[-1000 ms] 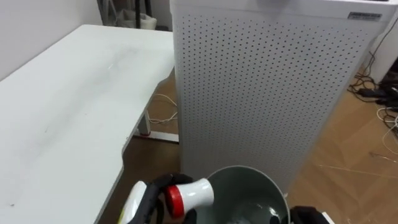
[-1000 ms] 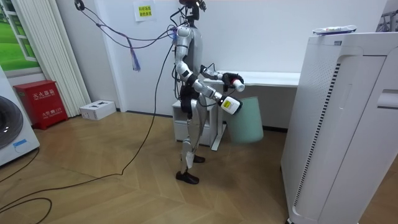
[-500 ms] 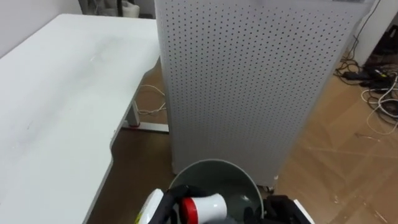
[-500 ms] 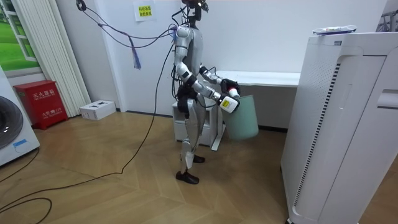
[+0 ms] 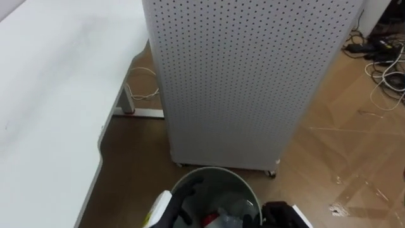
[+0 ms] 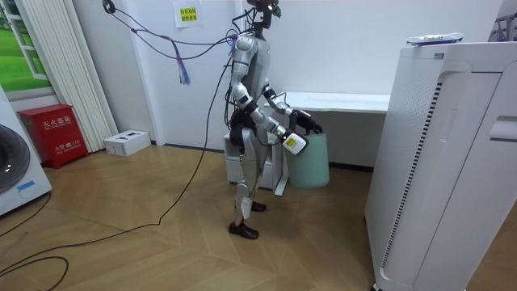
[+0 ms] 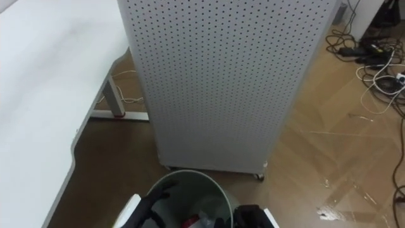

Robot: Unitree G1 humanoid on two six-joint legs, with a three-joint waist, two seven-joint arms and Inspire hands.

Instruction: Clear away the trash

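Standing: the robot, beside a white desk (image 5: 50, 95), facing a green bin (image 5: 218, 170).
Left hand (image 5: 183, 196): reaching over the bin's near rim; it is opening and holds nothing.
Right hand (image 5: 278, 212): at the bin's right side; gripping its rim.
Garbage: a red-capped bottle (image 5: 211, 220), low inside the bin, just beside the left hand.
Behind the bin: a perforated white cabinet (image 5: 240, 76).
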